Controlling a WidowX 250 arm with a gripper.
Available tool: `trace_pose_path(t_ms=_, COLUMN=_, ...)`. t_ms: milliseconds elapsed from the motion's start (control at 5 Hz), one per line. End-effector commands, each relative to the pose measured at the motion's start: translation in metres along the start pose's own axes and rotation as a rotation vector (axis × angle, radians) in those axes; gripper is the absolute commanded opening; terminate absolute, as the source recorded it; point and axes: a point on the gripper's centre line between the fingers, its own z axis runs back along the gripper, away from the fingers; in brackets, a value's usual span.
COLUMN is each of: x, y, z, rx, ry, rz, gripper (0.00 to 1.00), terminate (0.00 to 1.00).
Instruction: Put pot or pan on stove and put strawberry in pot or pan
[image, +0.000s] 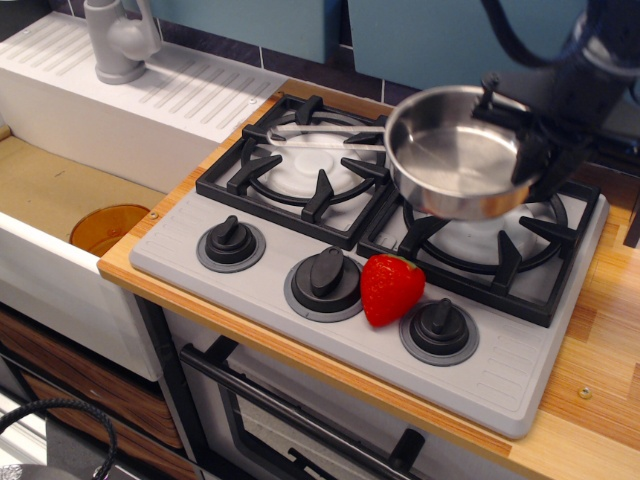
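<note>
My gripper (530, 150) is shut on the right rim of the shiny steel saucepan (455, 165) and holds it in the air above the right burner (490, 225) of the grey stove (200, 255). The pan's thin wire handle (325, 140) points left over the left burner (300, 165). The pan is empty. The red strawberry (390, 288) lies on the stove's front panel between the middle knob (325, 280) and the right knob (438, 328).
A white ribbed sink unit (150, 95) with a grey tap (120, 40) stands at the left. An orange cup (108, 227) sits low in the basin. A wooden counter (600, 380) borders the stove on the right.
</note>
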Motion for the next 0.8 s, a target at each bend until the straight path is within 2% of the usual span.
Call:
trace_pose_path(t_ms=0, x=0.03, y=-0.005, z=-0.004, rx=-0.04, ry=-0.075, rz=0.065, gripper=0.0, terminate=0.0)
trace_pose_path(t_ms=400, x=0.039, y=-0.002, z=-0.015, rx=-0.047, ry=-0.076, rz=0.05, gripper=0.0, terminate=0.0)
trace_pose_path(t_ms=600, x=0.043, y=-0.001, z=-0.017, rx=-0.052, ry=-0.085, rz=0.051, gripper=1.0, terminate=0.0)
